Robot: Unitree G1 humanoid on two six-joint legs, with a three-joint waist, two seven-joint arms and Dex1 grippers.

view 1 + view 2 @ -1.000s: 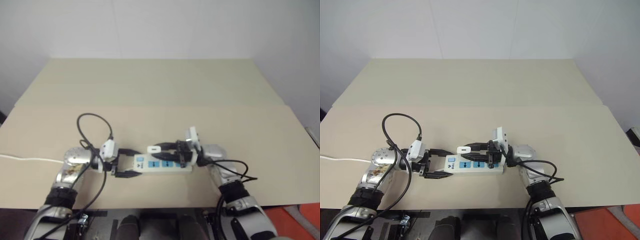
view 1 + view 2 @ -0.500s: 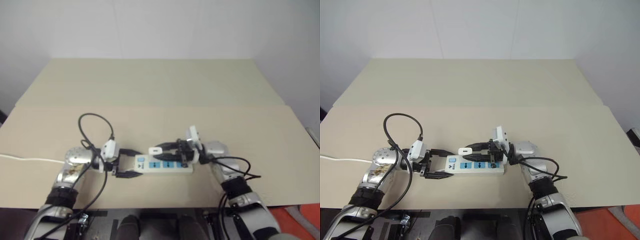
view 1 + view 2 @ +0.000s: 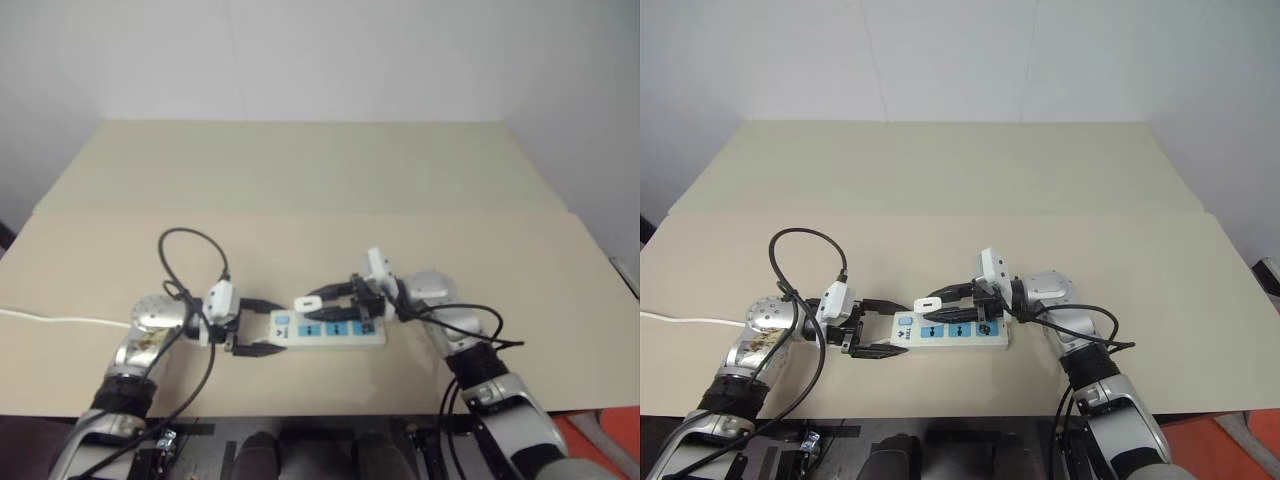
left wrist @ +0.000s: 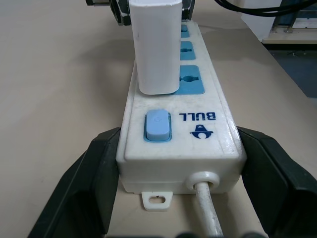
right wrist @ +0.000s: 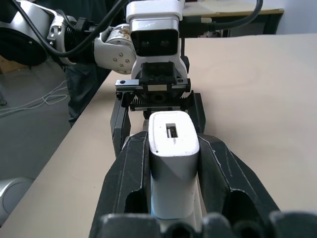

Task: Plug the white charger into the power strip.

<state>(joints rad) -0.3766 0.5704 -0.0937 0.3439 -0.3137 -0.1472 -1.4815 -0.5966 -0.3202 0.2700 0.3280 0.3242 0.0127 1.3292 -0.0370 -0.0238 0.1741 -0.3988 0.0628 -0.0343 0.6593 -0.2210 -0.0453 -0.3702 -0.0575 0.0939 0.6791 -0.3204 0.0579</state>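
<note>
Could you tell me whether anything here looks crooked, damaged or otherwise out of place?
Nothing stands out. The white charger stands upright on the power strip at the socket panel next to the blue switch. The strip lies flat on the table, and its casing and cord look intact.

Glossy plastic power strip (image 4: 181,148), matt table (image 3: 300,170).

White charger (image 4: 154,44) stands upright on white power strip's (image 4: 208,134) blue socket nearest switch.
</note>
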